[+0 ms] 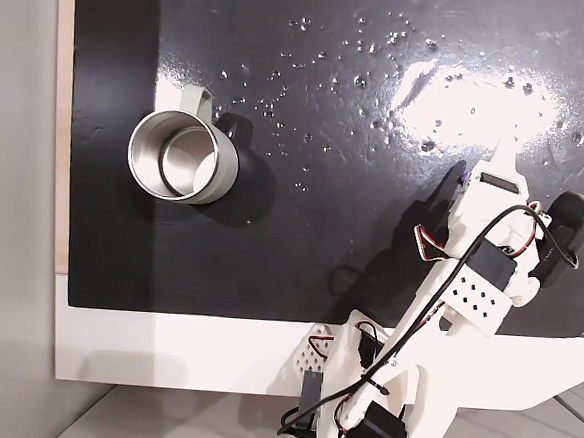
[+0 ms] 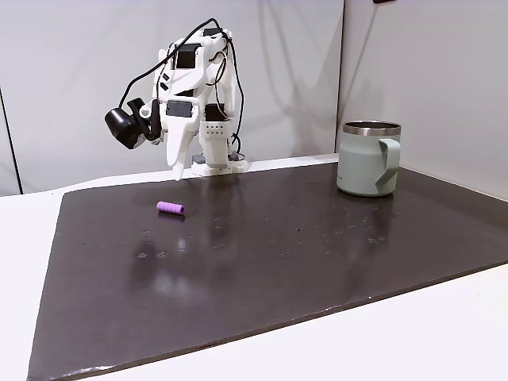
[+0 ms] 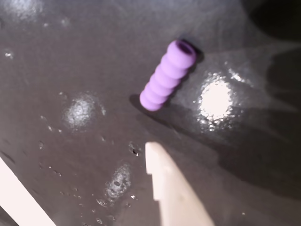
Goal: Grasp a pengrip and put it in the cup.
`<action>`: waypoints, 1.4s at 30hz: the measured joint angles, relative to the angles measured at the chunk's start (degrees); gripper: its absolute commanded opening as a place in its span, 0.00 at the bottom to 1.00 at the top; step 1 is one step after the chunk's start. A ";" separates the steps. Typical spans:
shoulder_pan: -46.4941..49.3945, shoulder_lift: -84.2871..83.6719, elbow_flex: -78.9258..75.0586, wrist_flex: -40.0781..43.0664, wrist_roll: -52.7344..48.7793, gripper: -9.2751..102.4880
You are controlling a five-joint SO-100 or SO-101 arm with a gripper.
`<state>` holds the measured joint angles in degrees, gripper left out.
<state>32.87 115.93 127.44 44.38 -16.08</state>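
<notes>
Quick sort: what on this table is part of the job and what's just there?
Job:
- pengrip, lying on its side on the mat, not yet grasped
- cup, upright, apart from the pengrip
- pincer, above the mat near the pengrip

Just there:
- black mat
- white tabletop
- wall

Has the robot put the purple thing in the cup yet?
Not yet. Nothing looks done: the pengrip lies on the black mat, untouched, far from the cup. The gripper hangs just above the mat near the pengrip, holding nothing. Grabbing, carrying and dropping it in the cup are all left.
</notes>
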 measured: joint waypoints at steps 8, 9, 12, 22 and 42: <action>0.44 -4.75 2.11 -3.25 0.00 0.37; 0.62 -5.54 2.11 -3.25 -0.18 0.37; 0.53 -6.68 2.11 -3.25 -1.14 0.37; 1.93 -13.01 1.67 -2.37 -7.38 0.33; 7.21 -29.36 -12.39 0.35 -7.47 0.08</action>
<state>40.08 86.57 115.05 44.74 -23.55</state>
